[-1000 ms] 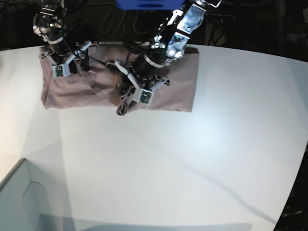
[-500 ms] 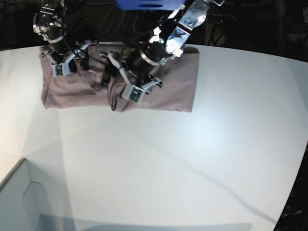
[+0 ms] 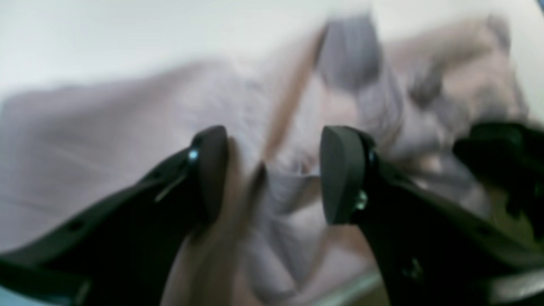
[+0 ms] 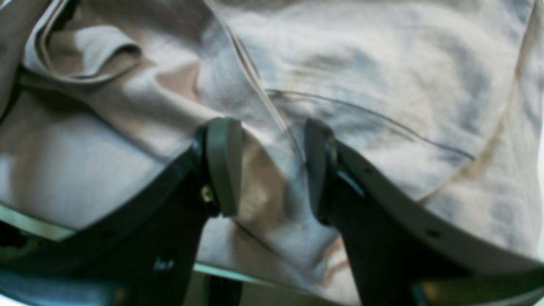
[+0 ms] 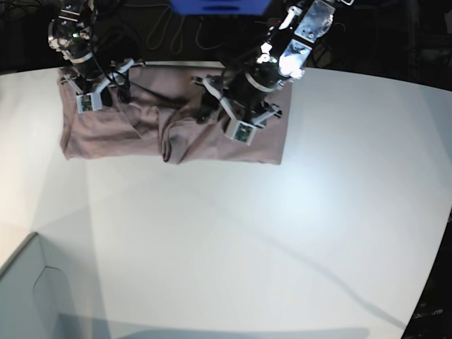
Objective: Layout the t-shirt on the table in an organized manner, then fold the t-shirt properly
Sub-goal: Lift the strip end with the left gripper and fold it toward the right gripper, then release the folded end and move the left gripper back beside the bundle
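The mauve t-shirt lies in a wide band at the far left of the white table, bunched into a ridge near its middle. My left gripper hovers over the shirt's right half. In the left wrist view this gripper is open above blurred cloth, and nothing is pinched. My right gripper sits on the shirt's far left corner. The right wrist view shows its jaws apart, with creased cloth under and between them.
A pale grey box corner stands at the near left. A blue object and dark cables lie beyond the table's far edge. The table's curved edge runs along the right.
My left gripper has opened and let go of the cloth. It has moved right and back across the shirt, leaving a bunched ridge. The right arm has stayed where it was.
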Robot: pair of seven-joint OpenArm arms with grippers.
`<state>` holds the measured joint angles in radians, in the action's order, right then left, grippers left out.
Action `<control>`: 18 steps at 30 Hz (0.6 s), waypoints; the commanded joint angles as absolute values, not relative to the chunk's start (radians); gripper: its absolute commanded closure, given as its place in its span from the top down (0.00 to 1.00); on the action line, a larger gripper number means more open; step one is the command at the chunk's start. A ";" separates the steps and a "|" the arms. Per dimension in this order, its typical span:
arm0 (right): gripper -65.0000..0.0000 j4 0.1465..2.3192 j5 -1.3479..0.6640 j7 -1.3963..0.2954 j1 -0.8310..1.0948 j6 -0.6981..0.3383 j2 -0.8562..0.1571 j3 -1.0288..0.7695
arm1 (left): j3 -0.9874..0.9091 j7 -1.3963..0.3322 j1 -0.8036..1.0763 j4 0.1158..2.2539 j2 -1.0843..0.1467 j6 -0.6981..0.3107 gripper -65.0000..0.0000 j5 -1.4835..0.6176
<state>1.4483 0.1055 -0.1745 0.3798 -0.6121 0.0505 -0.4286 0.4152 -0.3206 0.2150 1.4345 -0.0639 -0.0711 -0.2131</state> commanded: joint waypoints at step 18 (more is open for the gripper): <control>0.47 1.491 0.099 -0.173 0.334 -0.615 0.053 -0.587 | 0.667 -0.303 0.101 1.627 -0.203 -0.081 0.52 -0.380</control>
